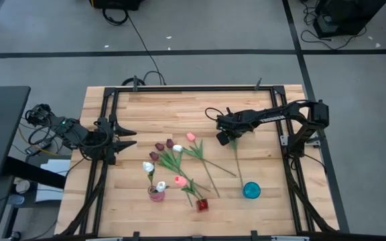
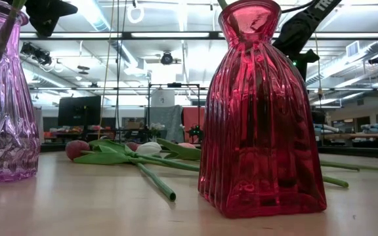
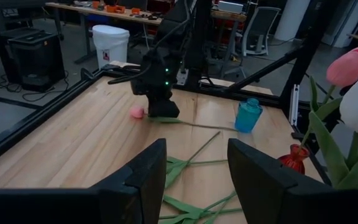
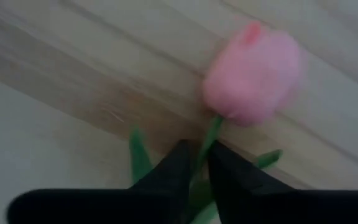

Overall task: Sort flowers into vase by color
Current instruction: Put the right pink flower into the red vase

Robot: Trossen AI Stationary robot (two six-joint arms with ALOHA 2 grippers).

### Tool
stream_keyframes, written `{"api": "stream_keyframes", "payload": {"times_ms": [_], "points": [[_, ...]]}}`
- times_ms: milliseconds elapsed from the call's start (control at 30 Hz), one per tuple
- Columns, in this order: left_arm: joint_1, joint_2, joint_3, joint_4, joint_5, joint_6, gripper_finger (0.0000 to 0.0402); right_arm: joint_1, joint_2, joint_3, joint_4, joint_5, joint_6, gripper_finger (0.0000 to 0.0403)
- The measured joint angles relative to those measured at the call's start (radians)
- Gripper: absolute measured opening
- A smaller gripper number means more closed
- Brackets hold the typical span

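The right end effector (image 1: 225,140) sits low over the counter (image 1: 260,114), closed on the stem of 1 tulip (image 4: 252,74) just below its head. That stem runs from the end effector toward the counter's near edge, where 1 vase (image 1: 251,190) stands. To the end effector's left lies a cluster of flowers (image 1: 173,154), with 2 more vases (image 1: 156,193) beyond it near the same edge. The left end effector (image 1: 129,138) hangs at the counter's far left side, fingers apart.

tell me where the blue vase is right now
In the high view the blue vase stands on the table's right half near the front edge, right of the red vase.
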Motion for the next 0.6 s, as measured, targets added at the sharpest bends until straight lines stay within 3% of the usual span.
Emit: {"api": "stream_keyframes", "payload": {"times_ms": [167,400,600], "points": [[0.000,0.000,0.000,0.000,0.000,0.000,0.0177,0.000,0.000,0.000,0.005,0.005,-0.030,0.0011],[0.000,0.000,0.000,-0.001,0.000,0.000,0.0177,0.010,-0.077,0.000,0.116,0.032,-0.104,0.0020],[0.000,0.000,0.000,-0.004,0.000,0.000,0.0177,0.087,-0.265,0.000,0.302,0.040,-0.210,0.0011]]}}
